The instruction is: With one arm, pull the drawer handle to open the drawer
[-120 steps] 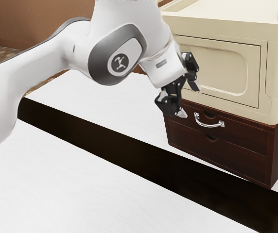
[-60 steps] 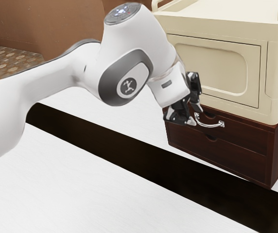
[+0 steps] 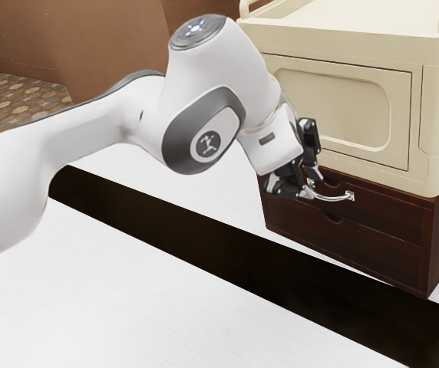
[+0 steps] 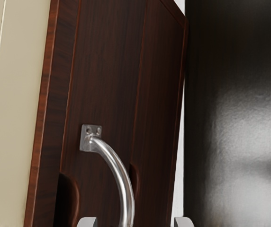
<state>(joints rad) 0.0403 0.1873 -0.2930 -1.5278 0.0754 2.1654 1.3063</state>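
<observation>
While the black two-finger gripper (image 3: 312, 186) is straddling the curved silvery metal handle (image 3: 335, 198) toward the exterior view's left, fingers standing apart, the dark-brown wooden upper drawer (image 3: 384, 211) is sitting flush; closing off-centre would be risking slippage

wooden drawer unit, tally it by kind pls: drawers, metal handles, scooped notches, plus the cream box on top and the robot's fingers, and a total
drawers: 2, the upper drawer and the lower drawer
metal handle: 1
scooped notches: 2, the upper notch and the lower notch
cream box: 1
fingers: 2
total: 8
</observation>
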